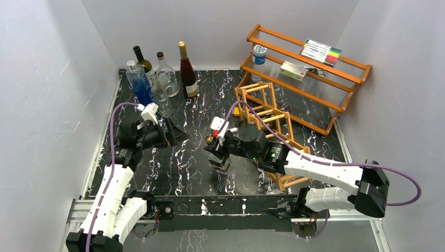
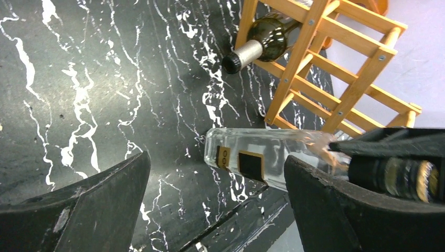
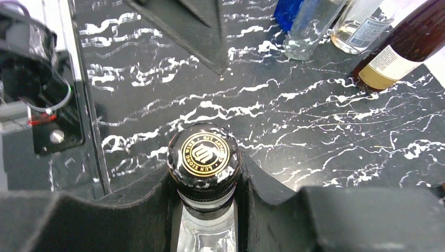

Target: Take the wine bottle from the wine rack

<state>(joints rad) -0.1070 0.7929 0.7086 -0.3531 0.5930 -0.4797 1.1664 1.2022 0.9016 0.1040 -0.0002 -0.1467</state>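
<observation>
Marble table [image 1: 194, 157] | right tool [image 1: 221, 164] grips one clear bottle [image 2: 267, 157] (neck) | left tool [image 2: 216, 157] wide, empty | one rack [image 2: 346, 34]

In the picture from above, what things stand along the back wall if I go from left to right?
blue bottle → clear bottle with black cap → dark bottle with gold top → can with blue lid → small white box → pack of colored markers

place: robot lab test cell | evidence: bare white walls [image 1: 47, 79] around marbled tabletop [image 1: 178, 168] | left arm [image 1: 112, 191], right arm [image 1: 322, 167] bolted to metal rail [image 1: 78, 209]
</observation>
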